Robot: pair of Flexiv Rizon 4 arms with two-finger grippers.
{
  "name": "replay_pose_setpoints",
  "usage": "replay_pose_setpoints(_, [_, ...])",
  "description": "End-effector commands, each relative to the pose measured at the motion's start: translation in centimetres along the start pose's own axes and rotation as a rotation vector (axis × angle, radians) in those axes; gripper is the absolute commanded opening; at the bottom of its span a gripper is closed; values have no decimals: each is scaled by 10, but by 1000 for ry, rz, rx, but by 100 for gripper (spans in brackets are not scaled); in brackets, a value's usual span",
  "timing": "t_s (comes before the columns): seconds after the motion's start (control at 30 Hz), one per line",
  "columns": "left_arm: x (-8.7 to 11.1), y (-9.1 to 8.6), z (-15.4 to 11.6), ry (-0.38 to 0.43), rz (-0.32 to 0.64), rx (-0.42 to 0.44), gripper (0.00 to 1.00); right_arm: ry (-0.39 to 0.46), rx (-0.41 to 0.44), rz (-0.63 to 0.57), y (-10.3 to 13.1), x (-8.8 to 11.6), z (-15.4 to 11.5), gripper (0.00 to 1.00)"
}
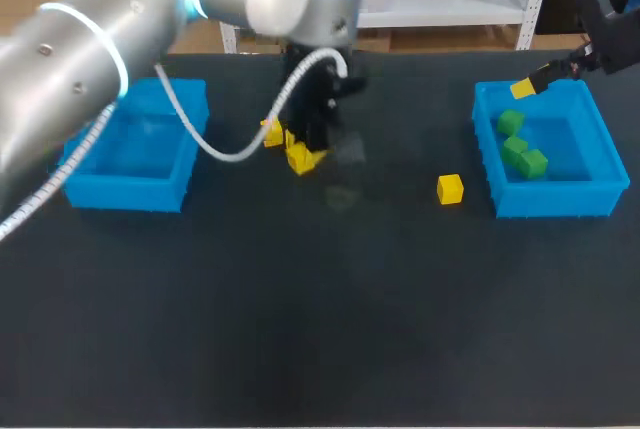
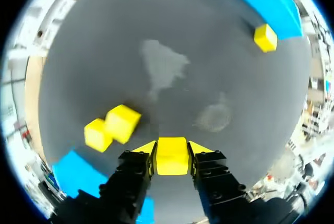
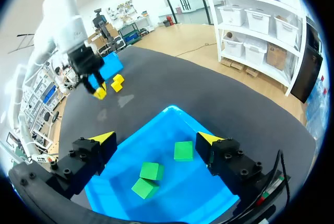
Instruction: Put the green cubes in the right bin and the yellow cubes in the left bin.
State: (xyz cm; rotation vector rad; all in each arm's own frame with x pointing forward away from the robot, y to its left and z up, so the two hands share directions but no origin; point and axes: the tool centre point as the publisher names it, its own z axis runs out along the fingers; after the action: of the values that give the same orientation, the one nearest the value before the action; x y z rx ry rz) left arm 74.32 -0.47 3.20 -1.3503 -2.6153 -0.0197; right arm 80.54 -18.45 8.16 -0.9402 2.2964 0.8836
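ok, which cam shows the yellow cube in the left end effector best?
Left wrist view: the yellow cube sits large and unobstructed in the left end effector, with both fingertips touching it. The head view shows it only as a small, partly hidden yellow patch. In the right wrist view it is tiny and far off.

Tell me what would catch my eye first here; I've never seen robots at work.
The big silver left arm stands out: its left gripper clamps a yellow cube between its yellow tips near the middle of the dark table, with two more yellow cubes lying beside it. On the right, three green cubes sit in the bright blue right bin, with the right gripper open above them.
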Motion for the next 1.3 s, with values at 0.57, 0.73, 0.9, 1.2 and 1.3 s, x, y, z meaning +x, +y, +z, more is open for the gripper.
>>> replay_pose_setpoints(0.57, [165,99,-56,-340,-631,-63,0,-3,1,-1,1,1,0,100])
replay_pose_setpoints(0.73, [203,114,-46,-341,-752,-70,0,-3,1,-1,1,1,0,100])
replay_pose_setpoints(0.9, [218,118,-34,-308,-785,-79,49,-3,1,-1,1,1,0,100])
replay_pose_setpoints(1.2, [183,117,-51,-336,-659,-89,100,-3,1,-1,1,1,0,100])
replay_pose_setpoints(1.3, [157,112,-68,-348,-584,-106,100,-3,1,-1,1,1,0,100])
